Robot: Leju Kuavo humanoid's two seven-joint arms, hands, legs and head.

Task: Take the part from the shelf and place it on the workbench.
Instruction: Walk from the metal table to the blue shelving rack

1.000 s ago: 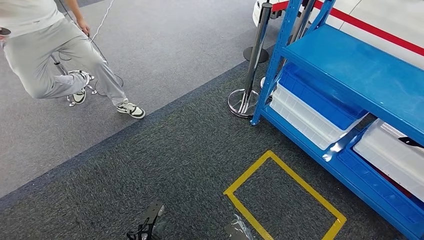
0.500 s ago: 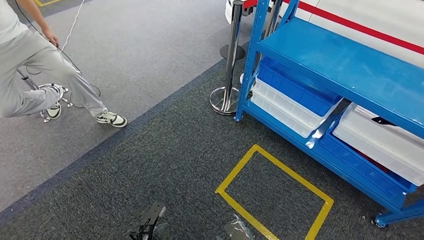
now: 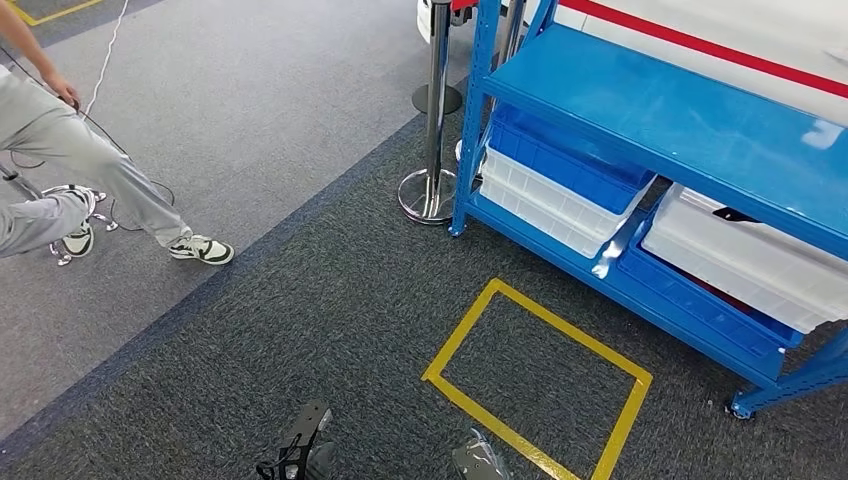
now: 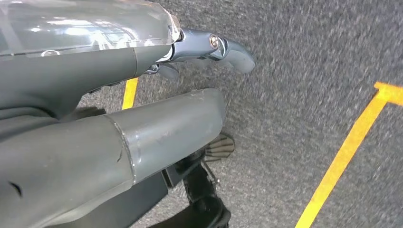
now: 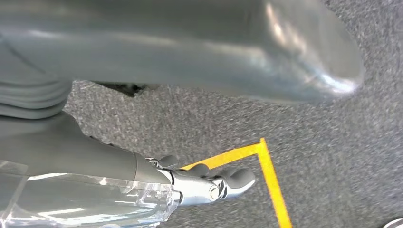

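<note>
A blue metal shelf (image 3: 690, 110) stands at the right in the head view. Its lower level holds blue and white bins. A small dark part (image 3: 735, 214) lies on top of the white bin (image 3: 750, 260) under the upper board. My left hand (image 4: 142, 95) hangs over the dark carpet with its fingers (image 4: 228, 47) stretched out and nothing in it. My right hand (image 5: 95, 156) also hangs low, fingers (image 5: 223, 183) apart and holding nothing, above a yellow tape corner.
A yellow tape rectangle (image 3: 470, 330) marks the carpet in front of the shelf. A chrome barrier post (image 3: 436, 110) stands by the shelf's left leg. A person's legs (image 3: 90, 170) are at the left on the lighter floor. A white car stands behind the shelf, with a red barrier belt across it.
The whole picture has shifted: the camera moved, so the shelf sits further left and shows more of its right end. The person has slid toward the left edge. Both hands hang as before.
</note>
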